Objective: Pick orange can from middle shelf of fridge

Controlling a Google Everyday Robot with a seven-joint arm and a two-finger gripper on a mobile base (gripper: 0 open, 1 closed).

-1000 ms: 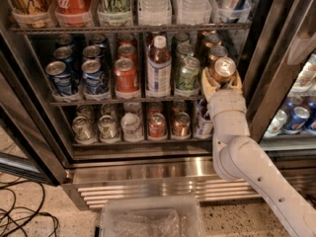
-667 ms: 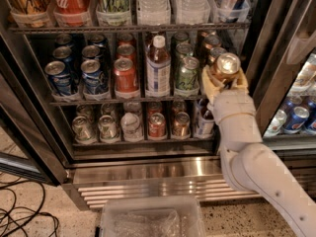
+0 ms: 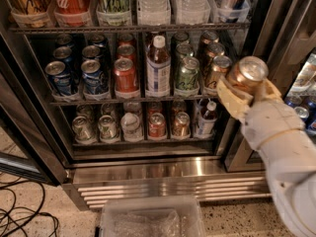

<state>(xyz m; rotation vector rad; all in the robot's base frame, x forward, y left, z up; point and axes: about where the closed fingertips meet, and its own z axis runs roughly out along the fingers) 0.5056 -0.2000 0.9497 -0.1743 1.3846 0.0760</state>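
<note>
Gripper (image 3: 246, 89) clamps orange can (image 3: 245, 71) just right of the middle shelf (image 3: 98, 101).

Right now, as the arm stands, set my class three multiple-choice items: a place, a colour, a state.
1. Where is the orange can? A on the floor; B in the gripper, outside the fridge; C on the top rack.
2. The cap of the bottle on the middle shelf is: A white; B blue; C black.
3. The gripper is: A open; B shut on the orange can; C unseen.
B: it is held before the right frame. A: the cap is white. B: it clasps the orange can.
</note>
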